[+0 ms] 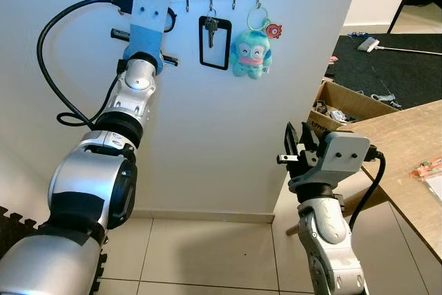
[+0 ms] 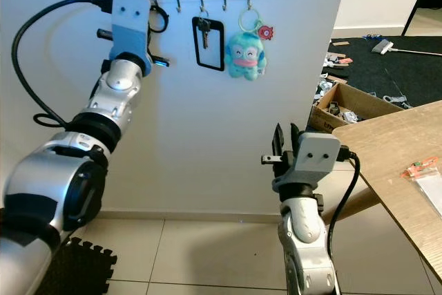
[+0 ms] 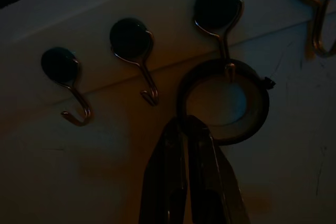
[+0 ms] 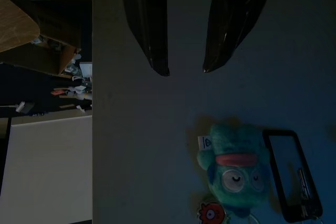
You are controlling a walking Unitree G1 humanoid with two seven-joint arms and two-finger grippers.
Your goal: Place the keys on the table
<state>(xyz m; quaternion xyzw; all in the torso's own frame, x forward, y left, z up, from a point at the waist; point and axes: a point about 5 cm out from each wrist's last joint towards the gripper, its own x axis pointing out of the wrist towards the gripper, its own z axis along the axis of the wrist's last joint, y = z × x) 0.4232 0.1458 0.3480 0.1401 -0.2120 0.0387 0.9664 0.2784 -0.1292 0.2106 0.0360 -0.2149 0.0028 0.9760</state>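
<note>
With the left gripper (image 3: 189, 129) pressed together on the dark key ring (image 3: 223, 102) hanging from its hook (image 3: 220, 14) just above the fingertips, and the right gripper (image 4: 186, 69) idle and spread, a straight pull risked snagging the ring.
</note>
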